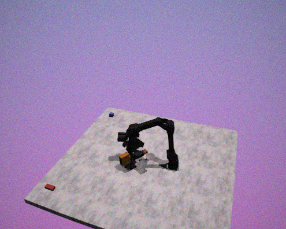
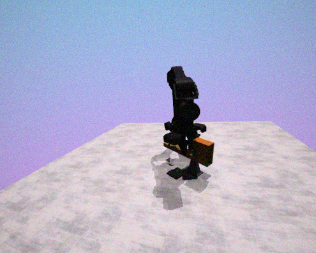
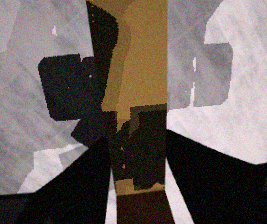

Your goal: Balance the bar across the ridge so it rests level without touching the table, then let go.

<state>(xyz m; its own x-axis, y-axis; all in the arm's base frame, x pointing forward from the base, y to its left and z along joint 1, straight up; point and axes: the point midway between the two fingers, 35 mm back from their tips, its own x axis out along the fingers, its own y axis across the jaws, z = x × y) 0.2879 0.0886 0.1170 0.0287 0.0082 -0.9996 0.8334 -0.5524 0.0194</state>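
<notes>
Long orange-brown bar (image 1: 124, 159) (image 2: 203, 152) (image 3: 146, 65), thick block at one end; held between the jaws, raised off the mottled pale tabletop (image 1: 192, 191) (image 2: 85, 211) (image 3: 249, 130). Black ridge piece (image 1: 130, 166) (image 2: 192, 173) stands below, near the block end; bar-to-ridge contact unclear.

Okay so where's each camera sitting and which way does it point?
Top: high to one side, angled down over the table; shows the whole arm.
Exterior: lower, facing the arm lengthwise across the table.
Wrist: on the arm, looking past its dark fingers down the bar.
Top and exterior share the bar's orange block.
</notes>
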